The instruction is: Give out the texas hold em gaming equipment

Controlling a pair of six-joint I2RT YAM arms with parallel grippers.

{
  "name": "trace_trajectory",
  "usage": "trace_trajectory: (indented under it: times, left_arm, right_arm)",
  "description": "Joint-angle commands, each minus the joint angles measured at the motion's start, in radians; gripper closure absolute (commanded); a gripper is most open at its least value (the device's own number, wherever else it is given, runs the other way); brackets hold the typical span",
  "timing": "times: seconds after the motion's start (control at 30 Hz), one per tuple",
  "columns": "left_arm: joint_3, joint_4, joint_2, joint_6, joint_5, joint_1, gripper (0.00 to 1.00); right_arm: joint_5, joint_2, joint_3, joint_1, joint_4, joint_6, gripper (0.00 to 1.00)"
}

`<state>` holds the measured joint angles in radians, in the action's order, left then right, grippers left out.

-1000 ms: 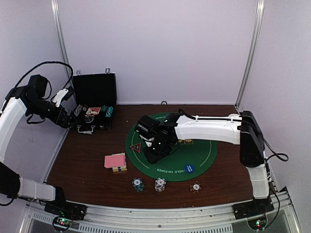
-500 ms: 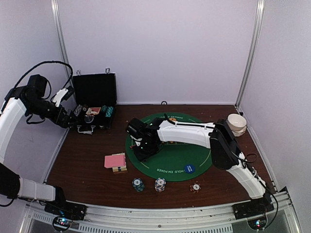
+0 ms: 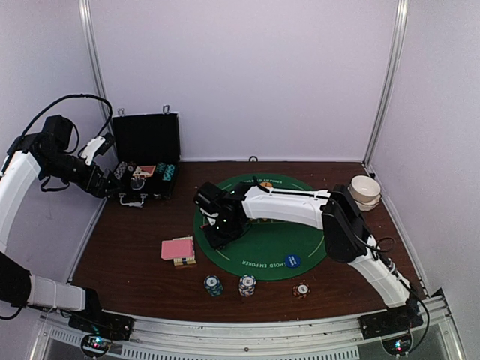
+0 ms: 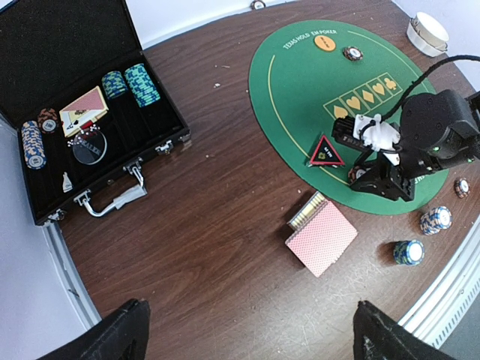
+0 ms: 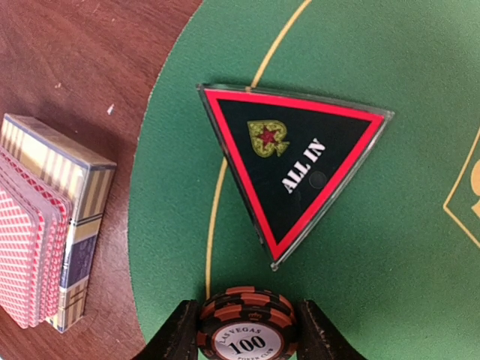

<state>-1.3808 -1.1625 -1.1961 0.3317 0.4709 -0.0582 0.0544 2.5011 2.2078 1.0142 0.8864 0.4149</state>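
Gripping a short stack of round orange-and-black striped poker chips (image 5: pixel 244 321), the right end effector (image 3: pixel 219 228) sits low over the round green felt mat (image 5: pixel 390 285). Just beyond its fingers lies the black triangular marker (image 5: pixel 296 180) with a red border. To one side, the pink-backed deck of cards (image 5: pixel 37 240) rests on the brown wooden tabletop (image 5: pixel 90 52). The left end effector (image 4: pixel 253 337) hangs spread wide, holding nothing.

table (image 3: pixel 135 244) | on it: green mat (image 3: pixel 304 229), case (image 3: pixel 145 142), cards (image 3: pixel 178 248), chip stacks (image 3: pixel 247 285), bowl (image 3: pixel 365 190)
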Motion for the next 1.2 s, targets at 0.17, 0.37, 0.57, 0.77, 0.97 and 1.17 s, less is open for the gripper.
trace_trajectory:
  times: [0.17, 0.37, 0.57, 0.77, 0.97, 1.17]
  left_arm:
    - [0.001, -0.007, 0.018, 0.014, -0.003, -0.006, 0.02]
    - [-0.034, -0.035, -0.003, 0.031, -0.061, -0.006, 0.03]
    - [-0.027, -0.017, 0.006, 0.033, -0.09, -0.006, 0.02]
    - [-0.017, 0.003, 0.01, 0.038, -0.134, -0.006, 0.02]
    - [-0.01, 0.001, 0.01, 0.035, -0.09, -0.006, 0.02]
    - [-0.016, -0.01, 0.001, 0.031, -0.065, -0.006, 0.03]
  right_arm:
    - [-0.011, -0.053, 0.014, -0.024, -0.007, -0.017, 0.26]
    - [-0.043, -0.24, -0.087, -0.025, -0.01, -0.05, 0.2]
    - [-0.087, -0.512, -0.433, -0.024, -0.055, -0.023, 0.17]
    - [-0.118, -0.782, -0.819, -0.018, -0.014, 0.057, 0.15]
    - [-0.091, -0.973, -1.114, 0.012, 0.008, 0.163, 0.11]
    - [-0.062, -1.0, -1.23, 0.044, -0.009, 0.211, 0.08]
